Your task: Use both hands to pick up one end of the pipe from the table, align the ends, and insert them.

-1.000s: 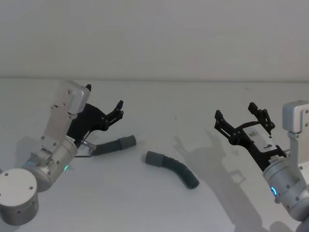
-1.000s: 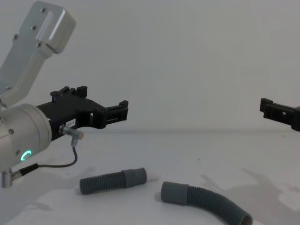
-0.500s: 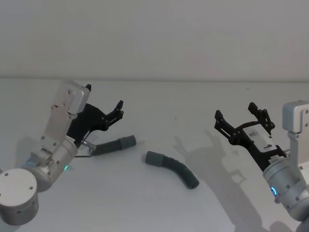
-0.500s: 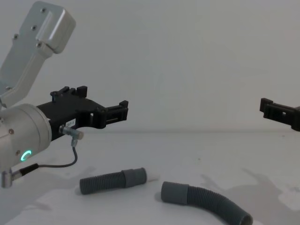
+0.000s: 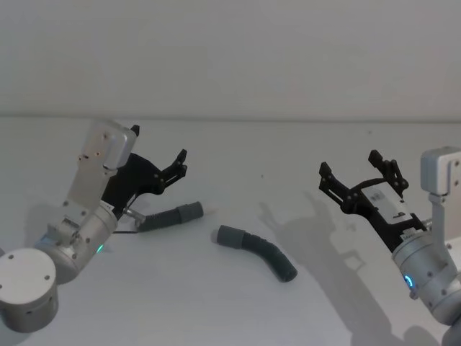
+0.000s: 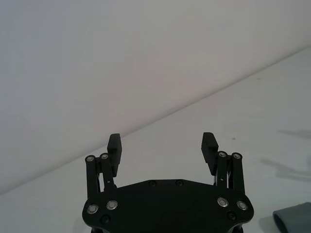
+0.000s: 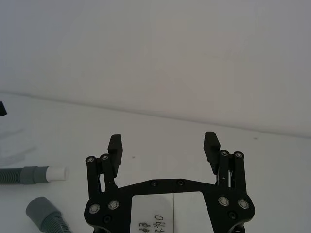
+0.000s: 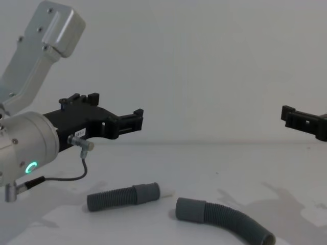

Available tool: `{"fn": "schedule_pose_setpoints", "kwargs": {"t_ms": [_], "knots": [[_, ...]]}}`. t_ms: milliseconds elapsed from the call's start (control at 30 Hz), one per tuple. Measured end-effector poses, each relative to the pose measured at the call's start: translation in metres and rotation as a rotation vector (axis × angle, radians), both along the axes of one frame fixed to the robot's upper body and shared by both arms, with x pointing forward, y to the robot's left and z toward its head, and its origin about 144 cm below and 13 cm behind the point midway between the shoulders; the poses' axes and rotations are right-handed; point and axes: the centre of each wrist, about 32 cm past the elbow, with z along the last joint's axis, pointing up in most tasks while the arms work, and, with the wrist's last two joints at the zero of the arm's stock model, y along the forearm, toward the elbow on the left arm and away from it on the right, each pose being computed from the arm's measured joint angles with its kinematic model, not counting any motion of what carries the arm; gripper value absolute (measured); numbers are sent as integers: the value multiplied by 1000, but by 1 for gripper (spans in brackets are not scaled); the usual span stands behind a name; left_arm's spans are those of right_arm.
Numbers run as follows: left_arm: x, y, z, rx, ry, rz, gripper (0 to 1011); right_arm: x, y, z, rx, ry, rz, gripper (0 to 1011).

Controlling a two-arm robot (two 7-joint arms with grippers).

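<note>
Head view: left gripper (image 5: 158,144), right gripper (image 5: 349,164) hover, fingers spread

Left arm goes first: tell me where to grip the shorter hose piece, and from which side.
Probably grip the shorter hose piece on its ribs just behind the grey cuff, from above, across its width. It lies flat on the table, and the white tip must stay free.

Right gripper (image 8: 292,116) cut off at chest view edge; shorter hose (image 5: 171,215) tail behind left arm (image 5: 90,194).
</note>
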Motion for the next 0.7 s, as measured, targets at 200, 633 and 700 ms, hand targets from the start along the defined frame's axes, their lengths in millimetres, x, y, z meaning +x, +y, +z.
{"fn": "schedule_pose_setpoints", "kwargs": {"t_ms": [200, 633, 700], "knots": [[6, 0, 2, 3, 3, -48, 1001, 7, -7, 2, -17, -1, 46, 1000], [29, 4, 12, 80, 42, -200, 1001, 23, -32, 10, -88, 21, 203, 1000], [32, 6, 14, 93, 48, -211, 1001, 26, -38, 13, -102, 28, 234, 1000]]}}
